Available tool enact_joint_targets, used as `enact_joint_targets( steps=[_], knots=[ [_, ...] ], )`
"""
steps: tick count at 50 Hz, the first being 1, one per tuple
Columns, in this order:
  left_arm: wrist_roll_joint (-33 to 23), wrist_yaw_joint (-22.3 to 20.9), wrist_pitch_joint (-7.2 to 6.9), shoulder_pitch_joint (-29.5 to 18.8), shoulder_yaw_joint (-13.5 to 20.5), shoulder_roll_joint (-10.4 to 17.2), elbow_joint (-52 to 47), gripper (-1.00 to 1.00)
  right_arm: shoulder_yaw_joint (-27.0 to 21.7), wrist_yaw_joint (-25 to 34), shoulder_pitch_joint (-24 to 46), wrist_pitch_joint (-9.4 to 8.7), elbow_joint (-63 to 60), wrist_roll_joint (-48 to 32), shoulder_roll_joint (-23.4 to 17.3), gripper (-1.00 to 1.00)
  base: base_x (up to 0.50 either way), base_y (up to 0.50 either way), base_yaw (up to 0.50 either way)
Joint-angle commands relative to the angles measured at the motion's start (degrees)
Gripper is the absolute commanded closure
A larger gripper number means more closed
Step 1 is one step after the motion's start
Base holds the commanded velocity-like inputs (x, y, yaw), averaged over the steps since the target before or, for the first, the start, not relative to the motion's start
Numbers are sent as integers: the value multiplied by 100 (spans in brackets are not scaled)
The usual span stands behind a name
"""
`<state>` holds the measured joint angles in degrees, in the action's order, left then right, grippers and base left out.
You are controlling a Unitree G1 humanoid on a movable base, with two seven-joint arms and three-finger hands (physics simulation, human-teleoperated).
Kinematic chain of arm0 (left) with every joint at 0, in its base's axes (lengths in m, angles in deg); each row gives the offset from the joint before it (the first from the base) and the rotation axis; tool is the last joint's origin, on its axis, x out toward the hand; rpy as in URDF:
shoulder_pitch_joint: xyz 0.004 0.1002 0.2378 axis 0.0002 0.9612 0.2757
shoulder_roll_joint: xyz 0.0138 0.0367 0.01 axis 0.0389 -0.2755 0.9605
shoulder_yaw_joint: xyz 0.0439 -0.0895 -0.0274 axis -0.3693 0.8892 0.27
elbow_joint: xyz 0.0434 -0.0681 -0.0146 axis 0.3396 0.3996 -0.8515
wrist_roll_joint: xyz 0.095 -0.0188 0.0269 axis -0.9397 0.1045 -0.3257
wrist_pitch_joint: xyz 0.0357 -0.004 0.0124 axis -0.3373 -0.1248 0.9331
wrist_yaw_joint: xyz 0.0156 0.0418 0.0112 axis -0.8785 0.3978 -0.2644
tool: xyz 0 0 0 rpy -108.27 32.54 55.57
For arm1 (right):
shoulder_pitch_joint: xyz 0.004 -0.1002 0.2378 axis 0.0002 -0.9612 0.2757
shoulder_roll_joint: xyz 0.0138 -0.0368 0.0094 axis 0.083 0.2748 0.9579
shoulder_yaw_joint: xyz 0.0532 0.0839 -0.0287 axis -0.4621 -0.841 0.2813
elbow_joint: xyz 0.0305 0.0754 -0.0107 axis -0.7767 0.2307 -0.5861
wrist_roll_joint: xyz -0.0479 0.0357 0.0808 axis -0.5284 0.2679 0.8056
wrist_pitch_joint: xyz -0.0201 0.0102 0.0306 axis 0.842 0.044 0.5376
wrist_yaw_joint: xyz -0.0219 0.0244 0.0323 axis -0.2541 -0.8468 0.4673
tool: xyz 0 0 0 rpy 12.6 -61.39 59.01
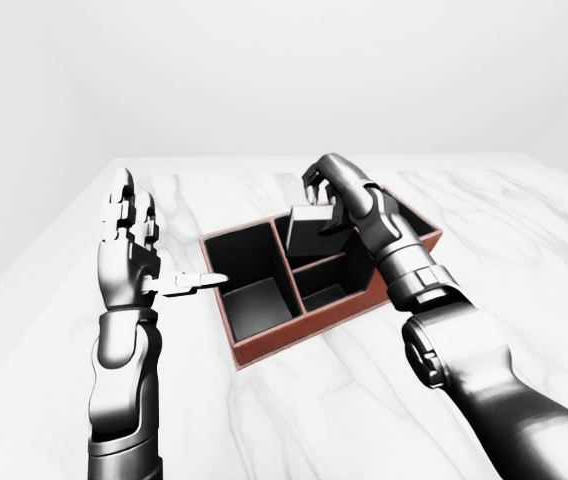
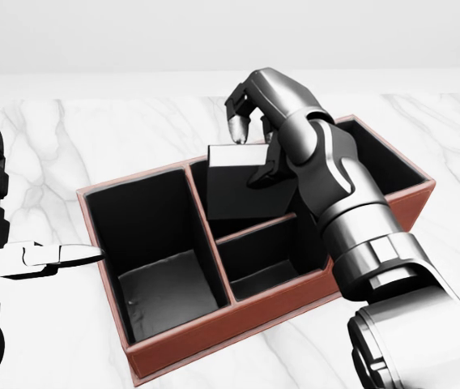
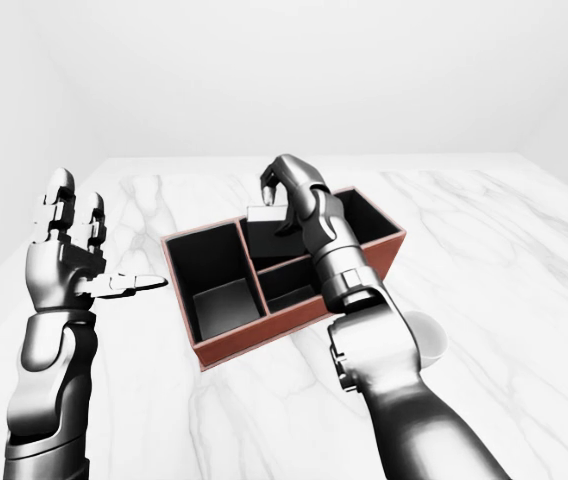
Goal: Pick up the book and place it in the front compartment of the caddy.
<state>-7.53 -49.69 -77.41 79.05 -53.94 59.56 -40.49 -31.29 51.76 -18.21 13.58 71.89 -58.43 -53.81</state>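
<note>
The right hand (image 2: 250, 142) is pinching the book (image 2: 242, 182) upright, its lower part sitting inside the far middle compartment of the caddy (image 2: 238, 312). Release is what appears to remain. The left hand (image 1: 129, 245) is hovering spread wide, left of the caddy.

**No readable text**

No lettering, label, brand or number shows on the book (image 2: 242, 182), the caddy (image 2: 238, 320) or the marble table (image 2: 68, 146) (all 3 views checked, every surface plain).
</note>
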Motion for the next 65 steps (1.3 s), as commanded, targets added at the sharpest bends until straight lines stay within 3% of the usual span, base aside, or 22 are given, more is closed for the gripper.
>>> enact_joint_targets(
  steps=[1, 11, 19, 35, 49, 65],
  knots=[
    [1, -1, 0, 0, 0, 0, -1, -100, -122, -166, 60, 196, 0, -78, 15, 100, 0, 0, 0],
    [-22, -10, 0, 9, -18, -11, 67, -100, -128, -324, 95, 353, 64, -65, -13, 100, 0, 0, 0],
    [-20, -13, 0, 7, -15, -9, 85, -100, -121, -293, 86, 349, 61, -93, -22, 100, 0, 0, 0],
    [-20, -6, 0, 22, -14, -11, 19, -100, -142, -421, 146, 529, 103, -105, -77, 100, 0, 0, 0],
    [-32, -7, 0, 22, -17, -15, 43, -100, -122, -515, 141, 791, 114, -125, -53, 100, 0, 0, 0],
    [-30, -1, 0, 17, -18, -16, 54, -100, -113, -653, 127, 791, 201, -189, -46, 100, 0, 0, 0]
  ],
)
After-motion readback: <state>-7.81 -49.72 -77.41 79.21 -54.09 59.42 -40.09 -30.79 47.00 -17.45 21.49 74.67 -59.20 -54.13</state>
